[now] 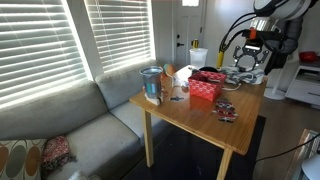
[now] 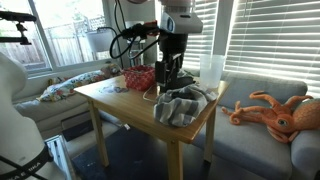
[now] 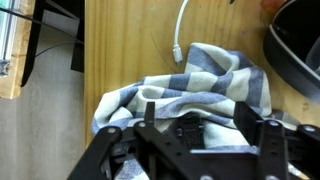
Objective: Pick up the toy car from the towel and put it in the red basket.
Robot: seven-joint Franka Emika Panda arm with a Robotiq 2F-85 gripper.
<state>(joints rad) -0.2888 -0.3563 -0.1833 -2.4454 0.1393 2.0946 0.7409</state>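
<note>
A grey and white striped towel [image 3: 205, 75] lies crumpled on the wooden table [image 3: 130, 50]; it also shows in both exterior views [image 2: 182, 105] [image 1: 243, 77]. A small dark toy car [image 3: 190, 130] sits on the towel, mostly hidden by my gripper [image 3: 200, 113]. The gripper is open and low over the towel, one finger on each side of the car, not touching it as far as I can see. It shows in both exterior views [image 2: 168, 82] [image 1: 249, 62]. The red basket [image 2: 138, 78] [image 1: 205, 88] stands on the table beside the towel.
A white cable [image 3: 180, 30] lies on the table by the towel, and a dark curved object [image 3: 295, 50] is at its side. A clear jar [image 1: 151, 85], a cup [image 1: 198, 58] and small items [image 1: 227, 110] stand on the table. An orange octopus toy [image 2: 275, 112] lies on the sofa.
</note>
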